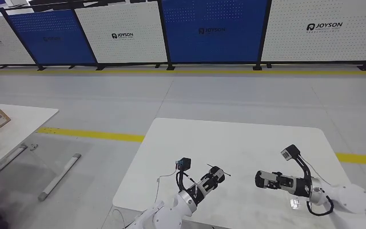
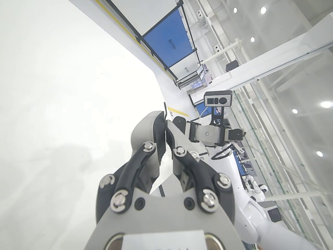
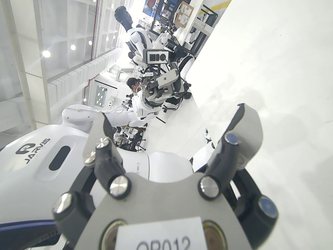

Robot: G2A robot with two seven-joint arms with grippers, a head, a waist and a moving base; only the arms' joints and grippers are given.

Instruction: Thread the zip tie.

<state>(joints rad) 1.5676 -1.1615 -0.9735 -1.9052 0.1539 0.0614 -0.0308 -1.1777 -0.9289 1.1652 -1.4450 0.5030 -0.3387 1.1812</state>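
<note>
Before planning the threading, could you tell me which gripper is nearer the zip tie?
Left. The left gripper is shut on the zip tie; the right gripper hangs open, apart beside it.

A robotics lab inside a large hall is shown. The grey floor point(image 1: 229, 91) is marked with yellow lines point(image 1: 91, 134), and the work area is closed off by white and blue perforated panels point(image 1: 214, 31). White tables point(image 1: 240, 143) are placed there. Other white humanoid robots point(image 3: 139, 37) are seen behind, under a high ceiling with spot lamps point(image 2: 263, 10).
</note>
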